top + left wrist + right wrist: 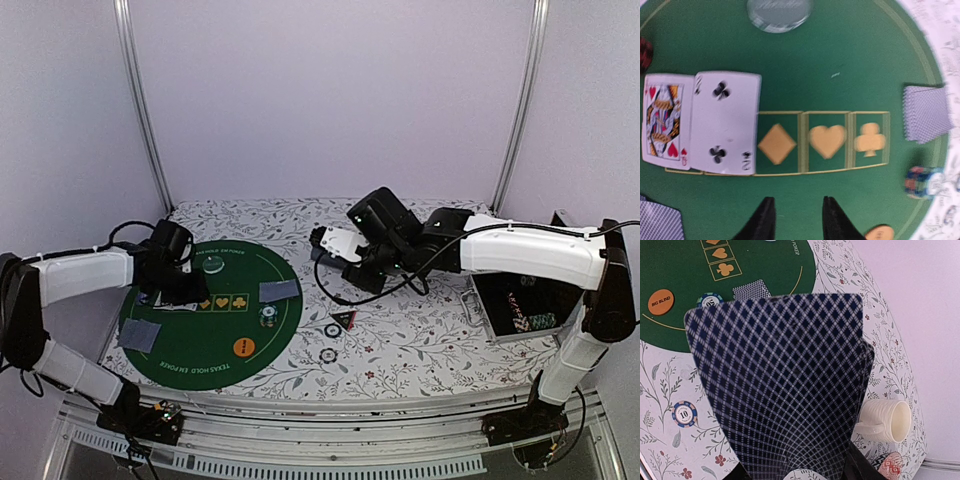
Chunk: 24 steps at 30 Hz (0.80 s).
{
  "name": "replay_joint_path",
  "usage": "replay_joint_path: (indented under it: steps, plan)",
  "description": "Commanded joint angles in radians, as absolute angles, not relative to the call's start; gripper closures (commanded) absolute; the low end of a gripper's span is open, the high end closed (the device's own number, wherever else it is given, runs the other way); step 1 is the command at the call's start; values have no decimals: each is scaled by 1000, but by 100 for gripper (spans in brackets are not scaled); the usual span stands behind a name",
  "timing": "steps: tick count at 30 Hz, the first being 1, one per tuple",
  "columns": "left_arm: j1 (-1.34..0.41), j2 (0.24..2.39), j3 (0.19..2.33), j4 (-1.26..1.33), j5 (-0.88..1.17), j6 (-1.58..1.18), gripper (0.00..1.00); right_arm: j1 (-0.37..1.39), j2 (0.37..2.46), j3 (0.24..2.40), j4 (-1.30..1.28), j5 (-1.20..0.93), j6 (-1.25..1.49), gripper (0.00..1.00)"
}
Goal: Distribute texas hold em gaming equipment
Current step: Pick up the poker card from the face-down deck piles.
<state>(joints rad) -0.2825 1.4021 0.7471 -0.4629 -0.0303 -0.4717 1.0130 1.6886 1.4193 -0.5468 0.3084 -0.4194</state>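
My left gripper (797,216) is open and empty, hovering over the green round mat (215,365) just below its printed diamond and heart boxes. In the top view the left gripper (182,290) is at the mat's left. A queen of hearts (664,120) and a two of clubs (725,122) lie face up in the row. My right gripper (800,469) is shut on a deck of blue-backed cards (780,390), held above the table right of the mat (335,245). Face-down cards (279,291) (138,335), a chip stack (268,316), the orange button (244,347) and the clear disc (212,265) lie on the mat.
The black-and-red triangular marker (344,320) and two chips (332,330) (327,355) lie on the floral cloth right of the mat. An open case (520,310) with chips stands at the right. A cream mug (885,420) and a red-patterned dish (890,462) sit under the right wrist.
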Motion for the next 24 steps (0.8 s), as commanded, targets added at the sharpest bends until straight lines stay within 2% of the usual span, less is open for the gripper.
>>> replay_joint_path:
  steps: [1, 3, 6, 10, 17, 24]
  plan:
    - [-407, 1281, 881, -379, 24, -432, 57, 1007, 1679, 1464, -544, 304, -414, 55]
    - [-431, 1248, 904, -291, 125, -442, 42, 1009, 1685, 1467, -542, 300, -413, 55]
    - [-456, 1247, 907, -124, 322, -521, 25, 1012, 1691, 1475, -541, 296, -412, 55]
    - [-525, 1340, 978, -43, 481, -564, 13, 1022, 1698, 1488, -545, 297, -417, 55]
    - [-647, 1485, 1114, -2, 640, -555, 10, 1030, 1707, 1499, -549, 297, -417, 55]
    - [-664, 1545, 1154, 8, 628, -547, 14, 1035, 1706, 1499, -550, 298, -413, 55]
